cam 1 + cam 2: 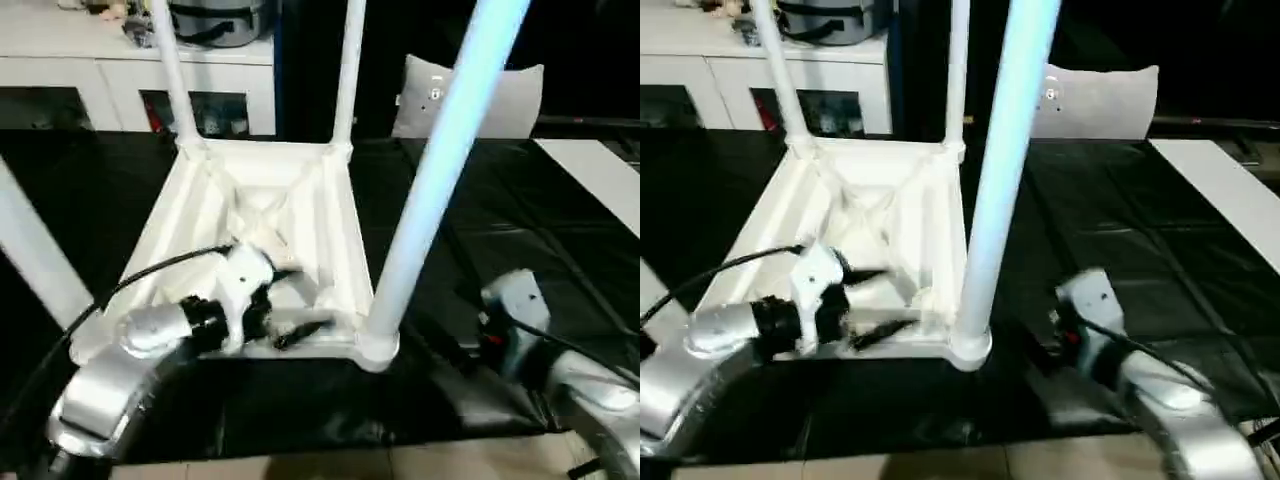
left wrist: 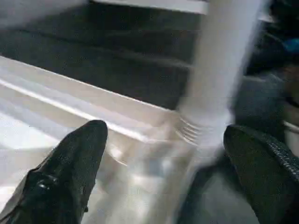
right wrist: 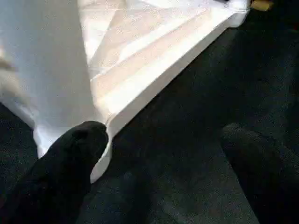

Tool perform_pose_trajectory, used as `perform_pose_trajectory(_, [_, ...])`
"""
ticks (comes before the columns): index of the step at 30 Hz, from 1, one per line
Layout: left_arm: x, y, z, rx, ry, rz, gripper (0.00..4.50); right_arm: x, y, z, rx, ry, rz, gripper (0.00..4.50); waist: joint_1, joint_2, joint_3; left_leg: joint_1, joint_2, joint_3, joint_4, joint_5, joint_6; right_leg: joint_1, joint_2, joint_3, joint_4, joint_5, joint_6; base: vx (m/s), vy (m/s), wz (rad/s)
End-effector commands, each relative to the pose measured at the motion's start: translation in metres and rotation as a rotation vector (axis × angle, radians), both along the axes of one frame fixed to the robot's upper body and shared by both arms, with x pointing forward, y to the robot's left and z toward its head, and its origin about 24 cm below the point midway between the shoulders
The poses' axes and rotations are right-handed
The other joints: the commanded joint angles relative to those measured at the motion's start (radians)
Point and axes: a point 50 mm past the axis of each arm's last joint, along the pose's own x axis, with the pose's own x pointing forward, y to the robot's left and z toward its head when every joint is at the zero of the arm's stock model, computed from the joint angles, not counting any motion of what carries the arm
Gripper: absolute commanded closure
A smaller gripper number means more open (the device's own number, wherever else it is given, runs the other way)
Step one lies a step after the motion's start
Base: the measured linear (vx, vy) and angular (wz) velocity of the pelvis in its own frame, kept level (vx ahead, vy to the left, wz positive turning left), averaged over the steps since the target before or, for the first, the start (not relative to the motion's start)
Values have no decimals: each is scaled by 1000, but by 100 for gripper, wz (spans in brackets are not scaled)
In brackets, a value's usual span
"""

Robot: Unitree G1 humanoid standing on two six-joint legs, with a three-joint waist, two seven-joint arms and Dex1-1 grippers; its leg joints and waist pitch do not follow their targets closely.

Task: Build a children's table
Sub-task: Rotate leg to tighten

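Now leg-seating check: top (image 1: 330, 230) inverted, near leg (image 1: 440, 170) socketed; left gripper (image 1: 300, 300) and right gripper (image 3: 163, 154) fingers wide, empty; next, press legs home.

No readable text anywhere: the upturned white table top (image 1: 262, 215) and its legs (image 1: 438, 170) are bare plastic, no label or brand. The pillow (image 1: 470, 100) carries a small mark near its corner, too small to read. Nothing legible on the cabinet (image 1: 120, 75) either.

Upturned table top (image 1: 262, 215), four legs (image 1: 440, 170) upright, left hand (image 1: 290, 305) inside
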Motion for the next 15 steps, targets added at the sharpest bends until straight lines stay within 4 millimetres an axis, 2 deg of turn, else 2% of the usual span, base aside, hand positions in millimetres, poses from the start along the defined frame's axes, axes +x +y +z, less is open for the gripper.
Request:
perform_pose_trajectory(1, [7,-5,-4,45,32,-115,41,-1,-3,3,-17,23,92,0,-4,-2,-26,24,76,-29,-98,-394,-47,-15,-91,52,-120,-361,-158,0,0,0])
perform_pose_trajectory(3, [11,-5,-5,65,37,-127,54,-2,-3,4,-12,30,113,0,-4,-2,-29,15,77,-24,-98,-351,-31,-9,-94,50,-116,-322,-172,0,0,0])
perform_pose_trajectory(5, [24,-6,-9,135,52,-155,79,-2,-1,6,0,50,163,0,-4,-3,-34,12,80,-20,-97,-314,-14,-9,-96,49,-112,-277,-185,0,0,0])
perform_pose_trajectory(6, [27,-6,-10,145,61,-164,86,-2,0,6,2,58,181,0,-3,0,-40,11,80,-19,-95,-274,-5,-7,-94,47,-103,-208,-198,0,0,0])
perform_pose_trajectory(7, [27,-7,-10,145,61,-165,92,-2,0,6,2,60,182,0,-4,-1,-41,6,81,-18,-95,-246,7,-5,-94,47,-98,-150,-212,0,0,0])
perform_pose_trajectory(10, [34,-11,-11,158,75,-192,124,-4,4,5,6,81,221,0,-4,-2,-46,5,83,-13,-90,-201,31,-1,-97,47,-91,-61,-243,0,0,0])
perform_pose_trajectory(11, [34,-11,-12,164,83,-202,124,-5,5,4,7,85,225,0,-1,0,-49,3,83,-10,-85,-149,59,0,-98,46,-87,16,-258,0,0,0])
perform_pose_trajectory(12, [35,-13,-15,179,100,-233,141,-6,7,4,15,96,241,0,-1,2,-50,3,82,-8,-83,-134,67,0,-97,46,-86,38,-261,0,0,0])
perform_pose_trajectory(14, [37,-16,-17,190,109,-250,141,-7,8,3,19,104,254,0,6,0,-61,2,84,-5,-75,-68,95,2,-97,45,-76,140,-270,0,0,0])
perform_pose_trajectory(15, [38,-17,-18,191,110,-249,150,-8,8,3,18,105,258,0,6,1,-60,-1,85,-4,-73,-35,114,-1,-96,43,-71,204,-281,0,0,0])
